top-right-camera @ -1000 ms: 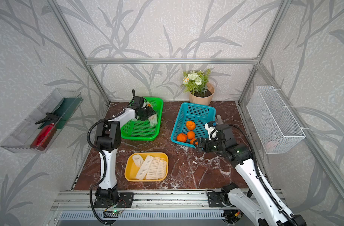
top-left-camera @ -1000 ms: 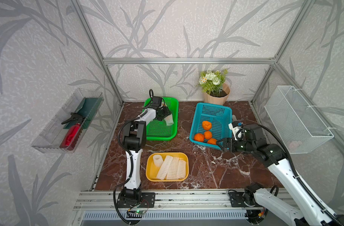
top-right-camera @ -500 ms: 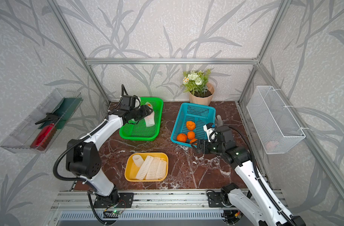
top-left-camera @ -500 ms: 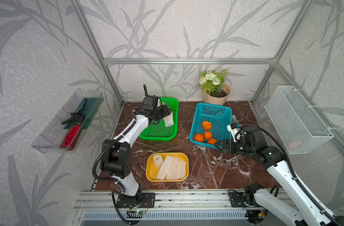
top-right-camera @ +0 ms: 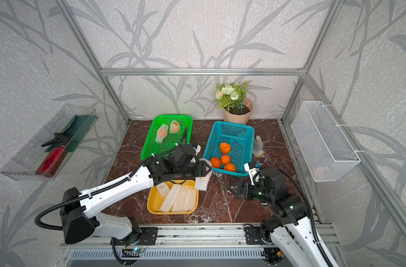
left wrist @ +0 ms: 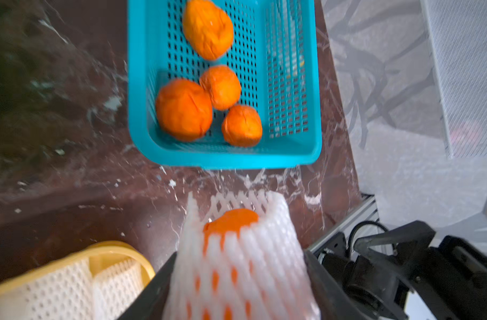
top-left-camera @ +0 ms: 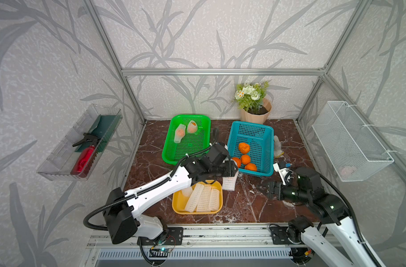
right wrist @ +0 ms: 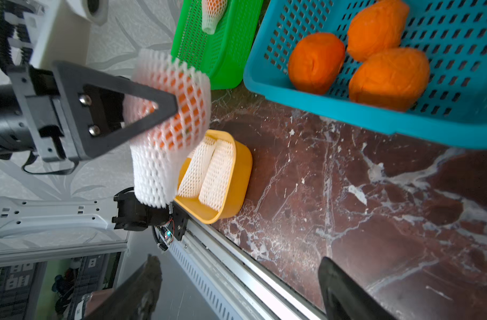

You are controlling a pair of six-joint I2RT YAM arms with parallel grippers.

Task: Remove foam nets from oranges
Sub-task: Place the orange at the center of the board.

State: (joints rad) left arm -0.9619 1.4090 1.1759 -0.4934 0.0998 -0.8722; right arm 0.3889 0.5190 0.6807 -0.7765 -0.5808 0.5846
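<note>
Bare table (top-left-camera: 243,205) is free between the yellow tray (top-left-camera: 177,203) and the right pincer (top-left-camera: 264,189); the left pincer (top-left-camera: 234,171), clamped on a netted orange (top-left-camera: 229,183), blocks the gap between tray and blue basket (top-left-camera: 253,129); the green basket (top-left-camera: 192,145) fills the back left.

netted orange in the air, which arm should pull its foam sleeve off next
Right. The left end effector is shut on the round orange fruit in its white foam mesh net; the open, empty right end effector faces it nearby and could likely grip the net's dangling end.
</note>
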